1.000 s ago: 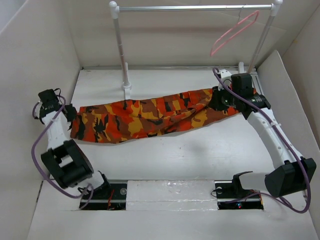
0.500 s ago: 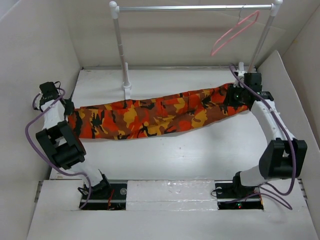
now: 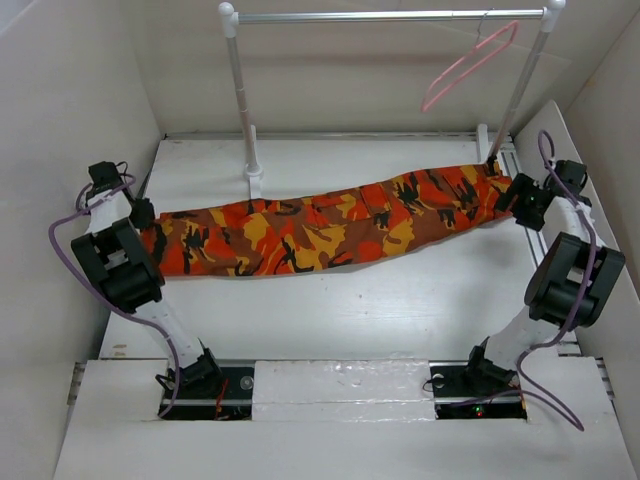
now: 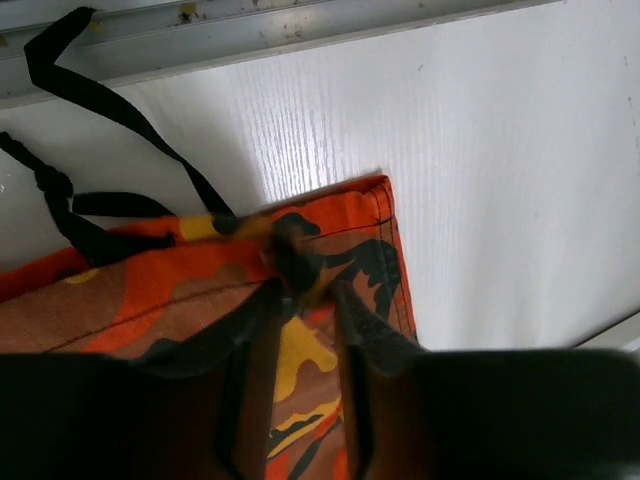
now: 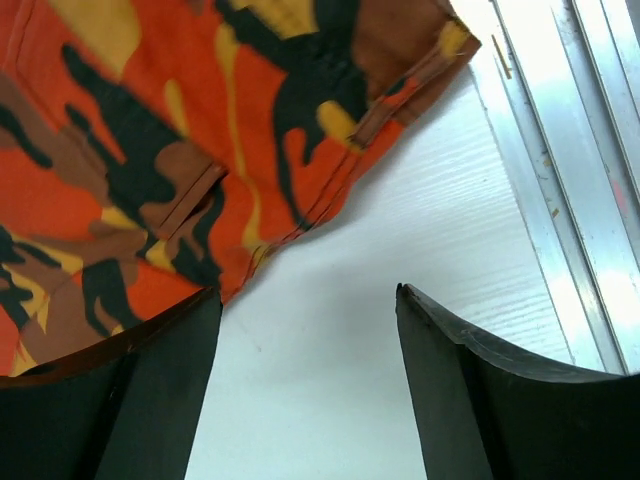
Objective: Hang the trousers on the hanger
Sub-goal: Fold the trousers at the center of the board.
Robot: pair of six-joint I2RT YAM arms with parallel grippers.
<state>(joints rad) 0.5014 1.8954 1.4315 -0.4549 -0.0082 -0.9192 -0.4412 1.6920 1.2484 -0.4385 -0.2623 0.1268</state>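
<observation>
Left end effector (image 4: 305, 290) opening over the waist corner of the trousers (image 3: 320, 225), beside the drawstrings (image 4: 110, 190). Trousers lie stretched across the tabletop (image 3: 330, 310). Right end effector (image 5: 305, 300) released, fingers wide, at the far cloth edge. Hanger (image 3: 468, 65) on the rail (image 3: 390, 15), back right.

Your left gripper (image 4: 305, 292) is opening at the left end of the trousers (image 3: 320, 225), its arm folded up steeply behind it. Your right gripper (image 5: 308, 300) sits just beside their right end, fingers spread wide.
</observation>
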